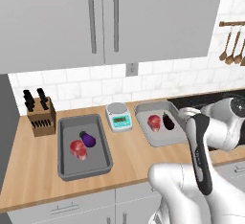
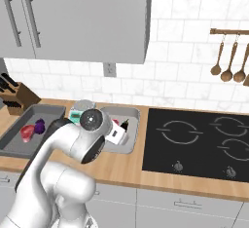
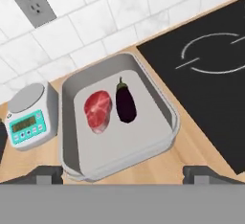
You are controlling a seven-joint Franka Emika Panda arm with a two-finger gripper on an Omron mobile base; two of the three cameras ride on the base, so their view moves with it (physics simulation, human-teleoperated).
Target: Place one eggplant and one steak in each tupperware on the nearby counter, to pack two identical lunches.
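The long light-brown wooden counter (image 1: 28, 170) shows a fine grain and a matt finish. Both grey rectangular tupperware trays, one by the stovetop (image 3: 165, 113) and one toward the counter's left end (image 1: 64, 163), look like smooth, dull plastic. The dark purple eggplant (image 3: 126, 104) has a smooth skin; the red steak (image 3: 98, 110) looks marbled and rough. The flat black stovetop (image 2: 194, 144) looks smooth and slightly glossy.

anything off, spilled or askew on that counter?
Nothing stands out. Both grey tupperwares sit flat on the counter: the left tupperware holds a steak and an eggplant, the right tupperware a second steak and second eggplant. Nothing spilled. The gripper hangs open above the right one.
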